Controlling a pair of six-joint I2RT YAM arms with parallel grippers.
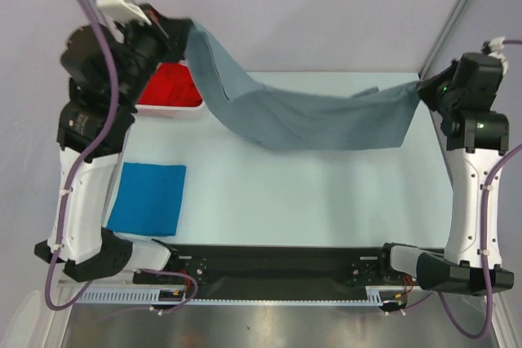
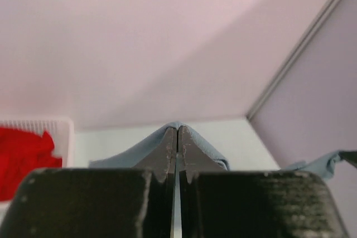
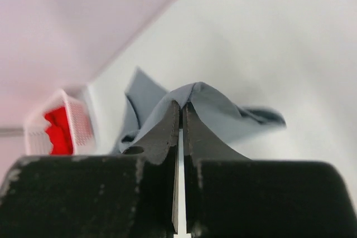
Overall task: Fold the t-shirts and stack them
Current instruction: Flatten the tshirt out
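- Since both ends are pinched, the top view shows the grey t-shirt [image 1: 310, 116] slung as a sagging band btwn the arms, prob. to spread it for folding. Its long axis runs left-right, w/ the left end raised.
- Same view: blue t-shirt [image 1: 148, 199] lies folded near-left, red t-shirt [image 1: 170, 87] in the basket [image 1: 167, 108].
- Left wrist: left gripper [image 2: 177, 129] clenched on a grey fold peaking at its tips.
- Right wrist: right gripper [image 3: 182, 104] clenched on the opposite edge, cloth trailing twd the basket.

Robot lab: white table [image 1: 310, 193] inside plain walls [image 1: 326, 6].
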